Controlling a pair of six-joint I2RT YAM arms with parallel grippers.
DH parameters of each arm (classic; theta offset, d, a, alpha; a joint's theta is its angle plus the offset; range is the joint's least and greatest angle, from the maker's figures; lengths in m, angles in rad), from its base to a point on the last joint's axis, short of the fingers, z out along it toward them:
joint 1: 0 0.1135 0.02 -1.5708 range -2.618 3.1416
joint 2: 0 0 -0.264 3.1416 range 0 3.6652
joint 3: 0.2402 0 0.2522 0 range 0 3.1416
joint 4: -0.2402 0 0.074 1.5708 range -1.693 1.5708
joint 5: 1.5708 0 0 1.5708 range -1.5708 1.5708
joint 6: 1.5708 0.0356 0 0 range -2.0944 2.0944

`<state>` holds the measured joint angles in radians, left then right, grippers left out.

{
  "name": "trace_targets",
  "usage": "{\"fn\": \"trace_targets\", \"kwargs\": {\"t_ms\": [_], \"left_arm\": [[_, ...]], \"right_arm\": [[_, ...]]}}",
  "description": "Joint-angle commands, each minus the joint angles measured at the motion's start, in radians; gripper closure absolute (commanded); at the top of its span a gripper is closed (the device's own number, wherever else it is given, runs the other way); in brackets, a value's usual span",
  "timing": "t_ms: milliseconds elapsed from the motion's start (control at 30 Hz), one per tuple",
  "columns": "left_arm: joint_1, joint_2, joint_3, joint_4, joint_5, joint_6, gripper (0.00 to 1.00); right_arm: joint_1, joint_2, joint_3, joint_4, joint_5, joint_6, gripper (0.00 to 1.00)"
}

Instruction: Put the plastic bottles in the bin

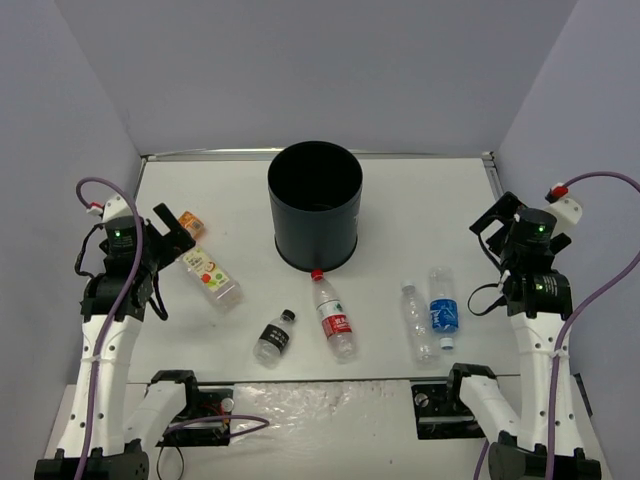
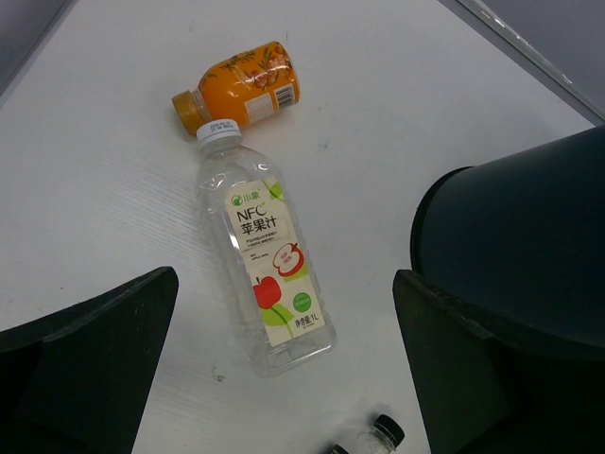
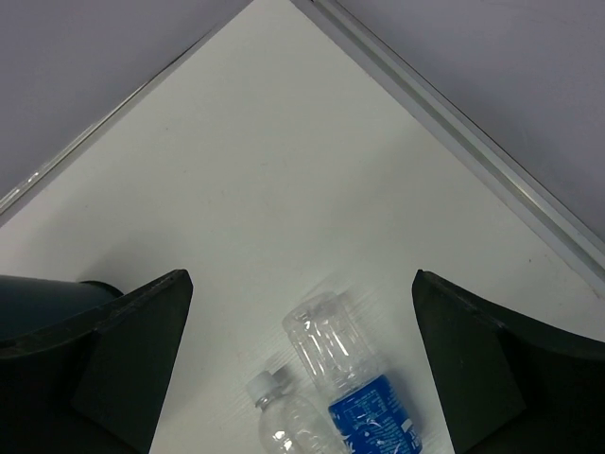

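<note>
The black bin (image 1: 315,205) stands upright at the centre back; its wall also shows in the left wrist view (image 2: 529,218). Lying flat are an orange bottle (image 1: 191,224), a clear apple-label bottle (image 1: 212,275), a black-capped bottle (image 1: 275,337), a red-capped bottle (image 1: 333,316), a plain clear bottle (image 1: 415,322) and a blue-label bottle (image 1: 443,308). My left gripper (image 2: 284,307) is open and empty above the apple-label bottle (image 2: 265,274), with the orange bottle (image 2: 241,85) beyond it. My right gripper (image 3: 301,284) is open and empty above the blue-label bottle (image 3: 364,388) and the plain bottle (image 3: 284,421).
A raised metal rim (image 1: 300,153) runs along the table's back edge and shows in the right wrist view (image 3: 454,132). Grey walls close in the left, back and right. Black arm mounts (image 1: 190,395) sit at the near edge.
</note>
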<state>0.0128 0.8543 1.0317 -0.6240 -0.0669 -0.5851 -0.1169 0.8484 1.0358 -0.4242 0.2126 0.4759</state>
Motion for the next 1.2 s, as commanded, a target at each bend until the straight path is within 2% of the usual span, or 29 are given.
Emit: {"fn": "trace_targets", "kwargs": {"t_ms": [0, 167, 333, 433, 633, 900, 1033, 1167], "left_arm": [[-0.001, -0.032, 0.025, 0.065, 0.012, -0.013, 0.03], [-0.002, -0.040, -0.019, 0.104, 0.016, -0.022, 0.03], [-0.062, -0.002, -0.047, 0.134, 0.001, -0.001, 0.03], [-0.082, 0.034, -0.059, 0.142, 0.000, 0.006, 0.03], [-0.089, 0.097, -0.094, 0.202, 0.123, 0.017, 0.03], [-0.089, 0.112, -0.096, 0.186, 0.076, 0.019, 0.03], [-0.089, 0.092, -0.109, 0.183, 0.052, 0.016, 0.03], [-0.089, 0.085, -0.114, 0.185, 0.045, 0.014, 0.03]], "right_arm": [[0.000, -0.001, 0.016, 0.001, 0.035, 0.092, 0.00], [0.000, 0.011, -0.037, -0.018, 0.054, 0.194, 0.00], [0.001, 0.083, -0.105, -0.024, -0.130, 0.102, 0.00], [0.010, 0.124, -0.156, -0.019, -0.161, 0.023, 0.00], [0.063, 0.177, -0.237, 0.042, -0.093, 0.014, 0.00], [0.278, 0.309, -0.304, 0.135, -0.052, 0.082, 0.00], [0.290, 0.418, -0.326, 0.145, 0.035, 0.159, 0.00], [0.290, 0.462, -0.333, 0.147, 0.131, 0.188, 0.00]]}}
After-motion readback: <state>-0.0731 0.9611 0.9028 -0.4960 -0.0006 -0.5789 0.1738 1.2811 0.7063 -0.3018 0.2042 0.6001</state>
